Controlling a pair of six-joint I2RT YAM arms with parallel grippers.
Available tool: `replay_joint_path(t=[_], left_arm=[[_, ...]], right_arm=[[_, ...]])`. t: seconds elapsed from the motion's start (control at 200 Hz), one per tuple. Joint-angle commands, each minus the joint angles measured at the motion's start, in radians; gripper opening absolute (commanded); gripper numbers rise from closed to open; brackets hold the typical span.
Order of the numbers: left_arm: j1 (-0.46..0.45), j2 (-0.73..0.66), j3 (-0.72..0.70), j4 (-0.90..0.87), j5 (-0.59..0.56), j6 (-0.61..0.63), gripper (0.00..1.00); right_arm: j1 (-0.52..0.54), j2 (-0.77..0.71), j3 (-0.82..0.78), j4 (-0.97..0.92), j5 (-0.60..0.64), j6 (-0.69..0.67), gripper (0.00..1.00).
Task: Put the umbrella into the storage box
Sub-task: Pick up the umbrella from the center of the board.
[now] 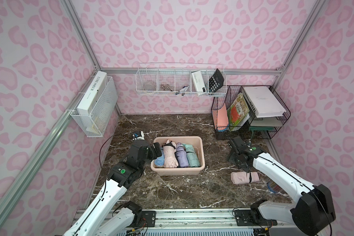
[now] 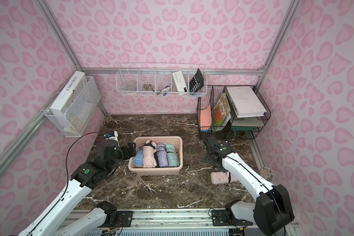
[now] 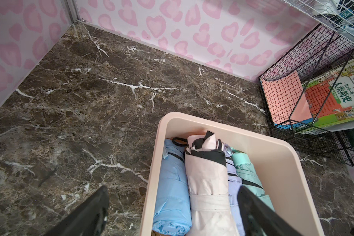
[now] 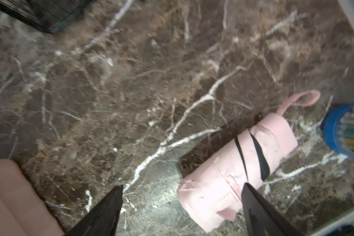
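Note:
The storage box (image 1: 177, 172) (image 2: 154, 172) (image 3: 253, 140) is a peach-pink tub in the middle of the marble table. Side by side in it lie blue, pale pink, lilac and mint folded umbrellas. Another pink folded umbrella (image 1: 244, 177) (image 2: 220, 177) (image 4: 233, 169) lies on the table right of the box. My left gripper (image 1: 156, 150) (image 3: 173, 188) is open above the box's left rim, holding nothing. My right gripper (image 1: 241, 161) (image 4: 183, 185) is open above the loose umbrella's near end, not touching it.
A black wire file rack (image 1: 249, 114) with papers and books stands at the back right. White wire baskets hang on the back wall (image 1: 180, 83) and the left wall (image 1: 94, 106). A blue pen cup (image 4: 345, 132) stands close beside the loose umbrella.

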Motion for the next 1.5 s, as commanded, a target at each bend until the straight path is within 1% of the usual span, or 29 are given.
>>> replay_joint_path(t=[0.0, 0.09, 0.25, 0.335, 0.375, 0.44, 0.575, 0.68, 0.81, 1.025, 1.15, 1.29, 1.39, 1.495], left_arm=[[0.001, 0.013, 0.012, 0.032, 0.0, 0.013, 0.98], [0.002, 0.018, 0.011, 0.035, -0.003, 0.013, 0.98], [0.002, 0.025, 0.019, 0.04, 0.004, 0.016, 0.98], [0.001, 0.025, 0.021, 0.038, 0.002, 0.023, 0.98], [0.001, 0.025, 0.023, 0.037, 0.0, 0.027, 0.98], [0.002, 0.025, 0.028, 0.034, 0.001, 0.034, 0.98], [0.003, 0.025, 0.033, 0.027, 0.0, 0.043, 0.98], [0.003, 0.026, 0.03, 0.025, -0.001, 0.036, 0.98], [0.003, 0.023, 0.027, 0.024, -0.004, 0.028, 0.98], [0.004, 0.016, 0.011, 0.036, -0.005, 0.024, 0.94], [0.005, 0.014, -0.003, 0.044, -0.006, 0.016, 0.9], [0.007, 0.023, -0.004, 0.046, -0.012, 0.012, 0.87], [0.007, 0.028, -0.006, 0.049, -0.021, 0.01, 0.86], [0.007, 0.034, -0.008, 0.055, -0.024, 0.006, 0.86]], right_arm=[[-0.071, -0.075, -0.101, 0.001, -0.066, 0.073, 0.85], [-0.147, -0.144, -0.188, 0.035, -0.109, 0.088, 0.87], [-0.261, -0.247, -0.313, 0.163, -0.227, 0.058, 0.87], [-0.289, -0.3, -0.362, 0.238, -0.262, 0.039, 0.88], [-0.303, -0.318, -0.38, 0.257, -0.273, 0.046, 0.93], [-0.319, -0.337, -0.396, 0.273, -0.284, 0.059, 0.98], [-0.336, -0.334, -0.403, 0.271, -0.294, 0.112, 0.99], [-0.344, -0.297, -0.394, 0.243, -0.287, 0.177, 0.99], [-0.353, -0.201, -0.354, 0.196, -0.285, 0.231, 0.98], [-0.375, -0.019, -0.271, 0.159, -0.297, 0.218, 0.95], [-0.394, 0.09, -0.23, 0.156, -0.342, 0.209, 0.94], [-0.403, 0.203, -0.193, 0.143, -0.381, 0.207, 0.9], [-0.402, 0.236, -0.188, 0.157, -0.377, 0.213, 0.87], [-0.405, 0.219, -0.203, 0.181, -0.361, 0.234, 0.83]])
